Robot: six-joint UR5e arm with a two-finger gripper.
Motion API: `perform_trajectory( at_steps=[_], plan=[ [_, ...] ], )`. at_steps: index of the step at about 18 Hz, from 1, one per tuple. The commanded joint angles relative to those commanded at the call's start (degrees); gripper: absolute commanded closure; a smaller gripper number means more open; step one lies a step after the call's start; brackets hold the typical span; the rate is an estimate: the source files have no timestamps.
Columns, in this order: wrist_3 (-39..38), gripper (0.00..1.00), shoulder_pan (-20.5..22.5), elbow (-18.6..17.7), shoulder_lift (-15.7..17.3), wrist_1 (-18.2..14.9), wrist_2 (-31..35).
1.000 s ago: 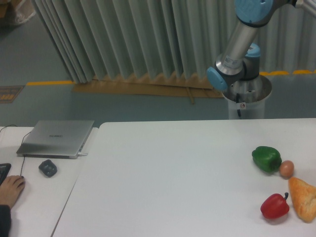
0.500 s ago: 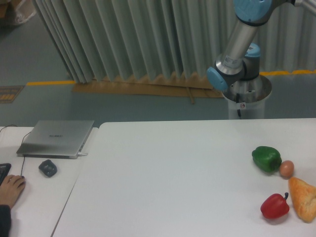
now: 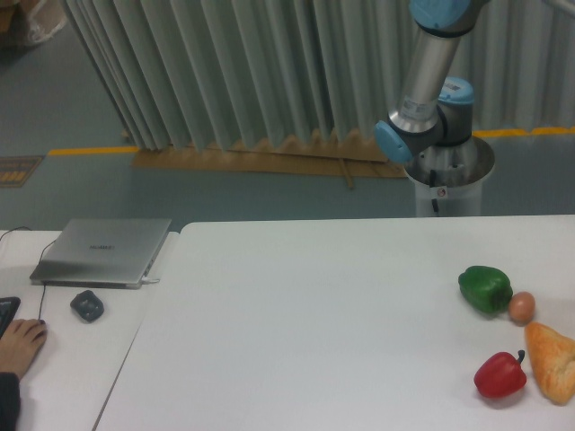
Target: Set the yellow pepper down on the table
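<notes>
On the white table (image 3: 314,314) no yellow pepper can be found: it lies nowhere on the tabletop and nowhere else in the camera's view, so where it is now cannot be told from here. It may be up in the gripper, above the top edge of the picture, but that is only a guess.

What does sit on the table is a small cluster near the right edge. A green pepper (image 3: 485,288) lies furthest back, with a small brown egg (image 3: 521,307) touching its right side. In front of these a red pepper (image 3: 499,374) with a dark stem rests just beside an orange-tan piece of bread (image 3: 552,361), which runs out toward the frame's edge.

Behind the table, the robot arm (image 3: 429,72) rises from its metal pedestal (image 3: 449,184) and leaves the picture at the top. The gripper is out of sight, so whether its jaws stand wide, narrow, or closed around something cannot be told.

To the left, on a smaller white desk (image 3: 72,377), sit a closed grey laptop (image 3: 103,251) and a dark mouse (image 3: 87,306); a person's hand (image 3: 18,346) rests by the near corner.

Judged from this, the placing is not yet done. The pepper has still to be brought down onto the table and let go.
</notes>
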Motion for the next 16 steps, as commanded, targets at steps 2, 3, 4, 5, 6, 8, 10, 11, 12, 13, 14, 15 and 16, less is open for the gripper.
perform_trajectory(
  at_steps=[2,3,4,5,6,8,10,11,12,13,14,15,16],
  plan=[
    [-3.3,0.56,-1.4,-0.1,0.8,-0.2,-0.6],
    [-5.5,0.56,-2.9,-0.1,0.9,-0.1,-1.3],
    [-7.7,0.56,-3.8,-0.3,0.9,-0.1,-1.4],
    [-10.1,0.56,-5.2,-0.4,0.8,0.1,-1.5],
    [-12.1,0.56,-6.9,-0.5,0.6,0.4,-1.4],
    [-20.1,0.56,-10.2,-1.2,0.1,2.8,-1.5],
    [-25.2,0.56,-13.1,-2.5,-1.1,7.5,-0.9],
    [-25.9,0.56,-13.5,-3.9,-1.0,9.0,-0.7],
    [-25.9,0.56,-13.6,-4.2,-0.9,9.5,-0.7],
    [-26.0,0.56,-13.6,-4.4,-0.9,9.7,-0.7],
    [-26.1,0.56,-13.7,-4.8,-1.0,9.8,-0.4],
    [-26.3,0.56,-14.3,-5.5,-0.9,10.1,0.4],
    [-26.5,0.56,-15.0,-5.7,-1.0,10.2,1.9]
  ],
)
